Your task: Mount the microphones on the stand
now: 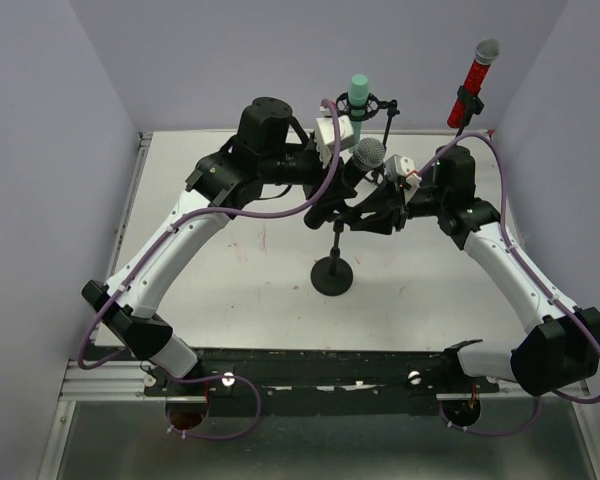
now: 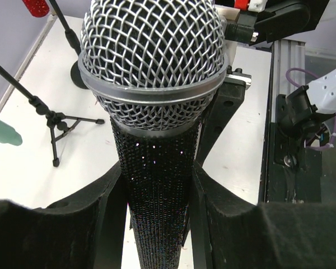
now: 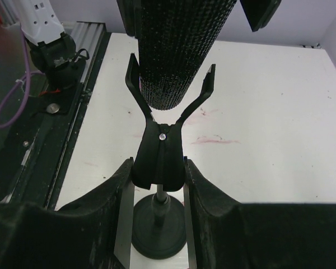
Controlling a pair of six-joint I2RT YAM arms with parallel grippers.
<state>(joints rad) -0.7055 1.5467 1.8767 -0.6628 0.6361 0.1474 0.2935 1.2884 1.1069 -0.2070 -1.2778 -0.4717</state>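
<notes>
The left claw (image 2: pixel 157 190) grips the black microphone (image 2: pixel 154 73) by its glittery body, mesh head up. Its butt end sits between the prongs of the forked clip (image 3: pixel 159 148), which the right claw (image 3: pixel 158 188) pinches atop the round-based stand (image 1: pixel 333 275) at mid-counter (image 1: pixel 250 290). At upper centre the mint-green microphone (image 1: pixel 358 95) sits in its clip. At upper right, the red microphone (image 1: pixel 475 75) sits in another.

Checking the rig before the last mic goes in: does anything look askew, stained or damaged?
Only small things. Faint reddish smears mark the white table beside the clip. The red microphone leans to one side in its holder at the back right, though that may just be how the holder is set. No damage or spill shows.
</notes>
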